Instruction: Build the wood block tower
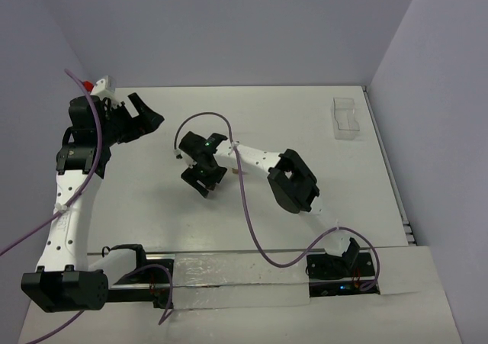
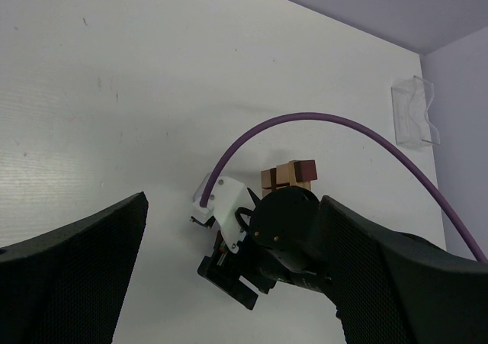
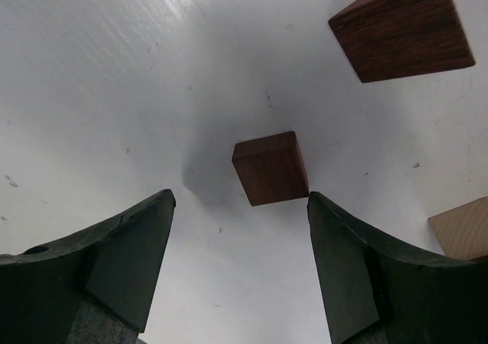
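Note:
My right gripper (image 1: 200, 170) (image 3: 241, 195) is open and points down at the table. A dark reddish-brown cube (image 3: 271, 168) lies on the table just ahead of its fingertips, touching neither one. A second dark brown cube (image 3: 400, 27) tops a slim column farther off, and a tan cube (image 3: 465, 229) shows at the right edge. In the left wrist view a small cluster of tan and brown cubes (image 2: 288, 175) lies just behind the right gripper (image 2: 236, 271). Among them the slim column of cubes shows sideways. My left gripper (image 1: 143, 115) (image 2: 235, 197) is open and empty, raised at the far left.
A clear plastic tray (image 1: 347, 119) stands at the far right near the wall and also shows in the left wrist view (image 2: 414, 111). A purple cable (image 1: 248, 207) loops over the right arm. Walls close in the table on three sides.

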Motion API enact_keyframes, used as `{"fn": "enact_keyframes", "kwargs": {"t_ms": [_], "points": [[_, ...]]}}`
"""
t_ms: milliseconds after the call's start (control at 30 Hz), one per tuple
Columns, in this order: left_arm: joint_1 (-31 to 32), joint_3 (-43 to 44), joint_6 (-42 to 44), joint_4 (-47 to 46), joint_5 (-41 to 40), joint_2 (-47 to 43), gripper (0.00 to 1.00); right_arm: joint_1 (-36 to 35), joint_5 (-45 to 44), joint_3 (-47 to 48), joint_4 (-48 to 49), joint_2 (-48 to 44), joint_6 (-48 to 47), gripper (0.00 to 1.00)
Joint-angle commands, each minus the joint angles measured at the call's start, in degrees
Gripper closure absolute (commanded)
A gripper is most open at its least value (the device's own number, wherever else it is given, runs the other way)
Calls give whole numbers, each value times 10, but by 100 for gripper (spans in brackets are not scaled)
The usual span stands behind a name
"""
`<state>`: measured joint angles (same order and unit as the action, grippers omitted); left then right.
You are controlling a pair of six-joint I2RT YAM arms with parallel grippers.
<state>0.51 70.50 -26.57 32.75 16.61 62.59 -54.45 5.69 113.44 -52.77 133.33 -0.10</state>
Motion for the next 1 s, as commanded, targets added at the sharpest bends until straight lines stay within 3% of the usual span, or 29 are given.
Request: {"fn": "enact_keyframes", "kwargs": {"t_ms": [0,267,967], "points": [[-4,26,-3,-27,12,0,1,7,1,28,-17,10,-16,22],[-4,25,-3,-29,14,3,1,13,-8,39,-14,25,-23,22],[-4,13,-10,-39,19,1,1,14,25,55,-19,28,-161,27]]}}
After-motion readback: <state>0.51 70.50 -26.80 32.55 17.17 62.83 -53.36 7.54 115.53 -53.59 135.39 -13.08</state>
